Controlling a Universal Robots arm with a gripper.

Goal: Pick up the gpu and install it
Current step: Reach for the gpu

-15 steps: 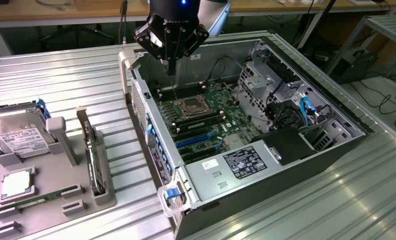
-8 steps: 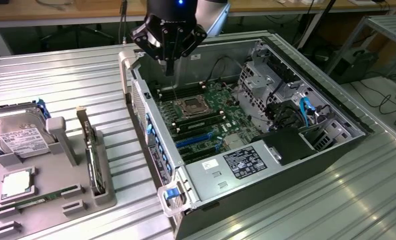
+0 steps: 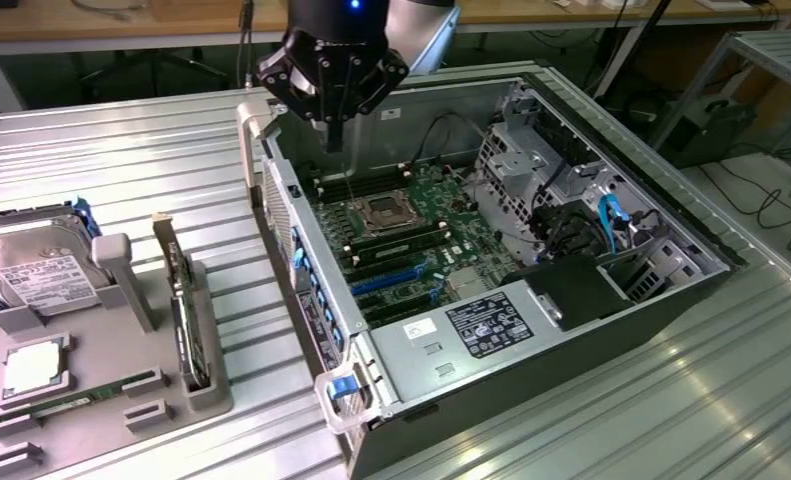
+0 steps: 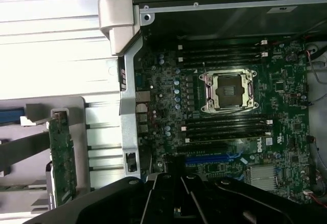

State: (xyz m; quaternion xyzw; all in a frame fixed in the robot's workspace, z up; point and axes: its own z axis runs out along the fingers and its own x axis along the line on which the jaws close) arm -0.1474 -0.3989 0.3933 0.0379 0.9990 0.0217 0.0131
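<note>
Only "DELL" on the motherboard can be read for certain. The white label on the hard drive, outside the computer case, and the black sticker inside it carry illegible print, as do the motherboard's other white markings.

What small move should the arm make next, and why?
Probably a sideways move toward the exterior view's left, to above the gpu. The gripper hangs shut and empty over the open computer case, while the gpu stands upright in its gray holder beside the case, untouched.
</note>
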